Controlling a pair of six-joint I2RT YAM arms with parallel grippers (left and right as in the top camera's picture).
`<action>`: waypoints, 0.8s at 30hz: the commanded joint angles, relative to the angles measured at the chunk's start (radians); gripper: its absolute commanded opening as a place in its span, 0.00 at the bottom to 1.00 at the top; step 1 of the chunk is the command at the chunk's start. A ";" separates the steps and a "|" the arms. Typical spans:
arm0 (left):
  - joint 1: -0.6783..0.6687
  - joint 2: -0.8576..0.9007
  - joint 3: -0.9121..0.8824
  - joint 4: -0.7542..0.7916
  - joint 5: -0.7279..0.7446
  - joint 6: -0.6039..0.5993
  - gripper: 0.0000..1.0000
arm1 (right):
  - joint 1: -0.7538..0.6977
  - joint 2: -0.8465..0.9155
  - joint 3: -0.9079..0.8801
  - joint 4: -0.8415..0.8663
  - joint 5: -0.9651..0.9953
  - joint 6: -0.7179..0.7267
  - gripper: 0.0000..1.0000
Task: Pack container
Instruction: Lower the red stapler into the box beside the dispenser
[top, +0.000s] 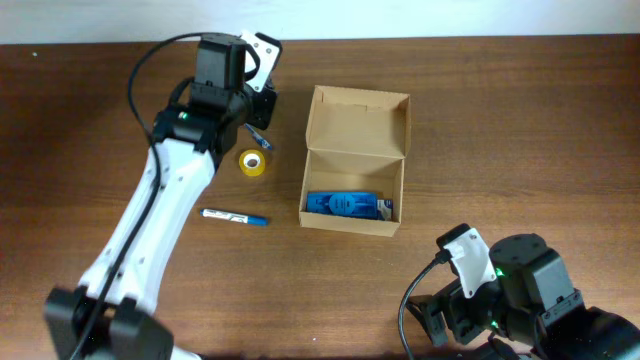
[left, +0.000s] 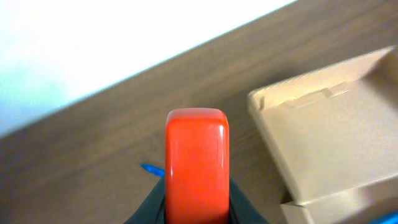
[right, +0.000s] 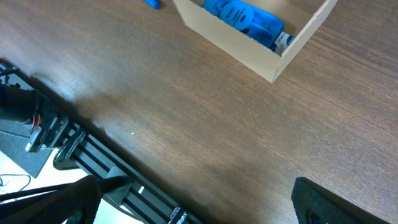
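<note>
The tan cardboard box (top: 355, 130) stands open at mid-table, its flap lid tilted back. A blue packet (top: 345, 205) lies inside along its front wall. My left gripper (top: 262, 105) is left of the box's back corner, shut on an orange-red block (left: 196, 165) that fills the middle of the left wrist view, with the box (left: 336, 137) to its right. My right gripper (right: 199, 199) is open and empty over the table's front edge, far from the box (right: 267, 53); it sits at the bottom right of the overhead view (top: 440, 320).
A yellow tape roll (top: 253, 163) and a blue-capped white marker (top: 233, 217) lie left of the box. A small blue item (top: 258, 135) lies under the left gripper and shows in the left wrist view (left: 151, 168). The table's front edge and a black frame (right: 81, 149) are below the right gripper.
</note>
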 joint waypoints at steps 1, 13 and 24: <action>-0.074 -0.096 0.014 -0.023 0.061 0.122 0.02 | 0.005 -0.003 0.013 0.002 0.002 0.000 0.99; -0.261 -0.034 0.013 -0.235 0.363 0.705 0.02 | 0.005 -0.003 0.013 0.002 0.002 0.000 0.99; -0.260 0.254 0.013 -0.216 0.435 0.880 0.02 | 0.005 -0.003 0.013 0.002 0.002 0.000 0.99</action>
